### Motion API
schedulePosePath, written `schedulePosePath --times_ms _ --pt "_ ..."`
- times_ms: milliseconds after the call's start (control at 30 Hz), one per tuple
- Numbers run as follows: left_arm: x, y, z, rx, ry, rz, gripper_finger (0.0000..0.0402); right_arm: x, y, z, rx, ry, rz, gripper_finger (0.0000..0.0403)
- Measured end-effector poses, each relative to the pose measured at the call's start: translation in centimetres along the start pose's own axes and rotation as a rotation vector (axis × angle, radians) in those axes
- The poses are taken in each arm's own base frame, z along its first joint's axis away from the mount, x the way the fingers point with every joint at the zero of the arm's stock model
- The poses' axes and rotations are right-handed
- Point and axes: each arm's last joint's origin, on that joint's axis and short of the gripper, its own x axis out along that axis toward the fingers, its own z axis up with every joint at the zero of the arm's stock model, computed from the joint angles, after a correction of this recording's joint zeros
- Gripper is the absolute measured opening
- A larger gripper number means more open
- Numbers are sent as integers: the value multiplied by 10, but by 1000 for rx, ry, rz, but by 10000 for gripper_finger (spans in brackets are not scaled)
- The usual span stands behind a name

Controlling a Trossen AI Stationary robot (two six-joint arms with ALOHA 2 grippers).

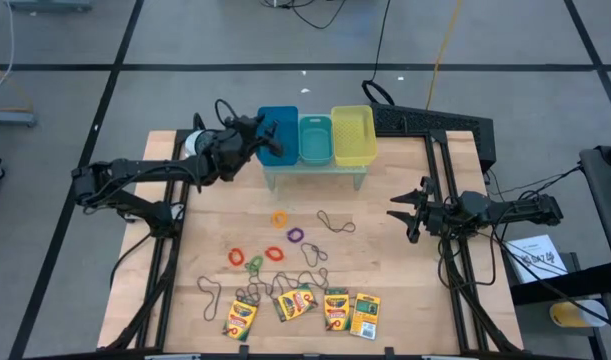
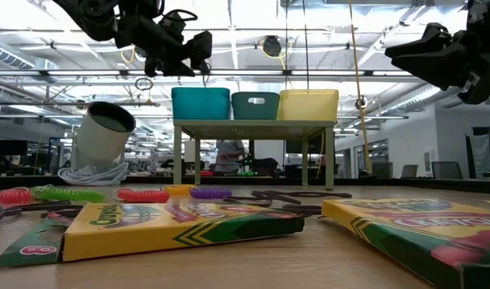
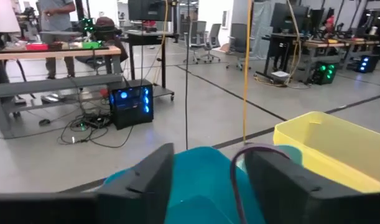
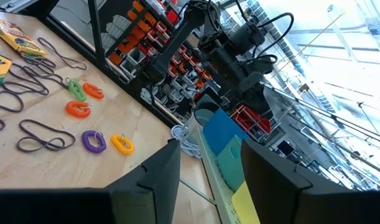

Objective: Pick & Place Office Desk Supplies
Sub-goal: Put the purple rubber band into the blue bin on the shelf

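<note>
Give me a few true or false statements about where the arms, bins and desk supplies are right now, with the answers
1. The left gripper is over the blue bin. True.
2. The bins run blue, teal, yellow in the high view, left to right. True.
3. The right gripper holds a crayon box. False: it hangs empty, fingers apart, above the table.
4. Four crayon boxes lie inside the yellow bin. False: they lie on the table's near edge.
5. A purple band lies on the table. True.

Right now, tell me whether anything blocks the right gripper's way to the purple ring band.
Nothing upright does. The right gripper hangs open; only a thin wiry loop lies flat between it and the purple ring band.
</note>
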Motion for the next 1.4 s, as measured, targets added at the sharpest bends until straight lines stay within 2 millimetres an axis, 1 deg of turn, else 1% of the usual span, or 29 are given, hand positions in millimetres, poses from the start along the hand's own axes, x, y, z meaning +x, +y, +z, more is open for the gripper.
schedulePosePath --times_ms 167,333,400,467,700,800,867,1033,1167,1300,1400 --pt "0 1 -5 -8 48 -6 269 0 0 0 17 0 0 160" --pt "0 1 -10 -125 104 -44 290 0 0 0 24 0 0 160" --pt "1 -1 -8 -130 113 -75 290 0 0 0 25 0 0 160" --pt "2 -3 0 -115 132 -82 287 0 0 0 27 0 0 160" --pt "9 -2 41 -18 280 -13 263 0 0 0 27 0 0 160" --pt "8 0 55 9 326 4 256 0 0 0 27 0 0 160" --pt "7 1 60 24 348 11 253 0 0 0 27 0 0 160" --pt "6 1 61 28 370 17 253 0 0 0 50 0 0 160" --pt "4 6 54 37 441 47 253 0 0 0 65 0 0 160" --pt "4 11 47 -39 523 58 253 0 0 0 57 0 0 160" --pt "5 12 46 -112 569 -6 253 0 0 0 56 0 0 160"
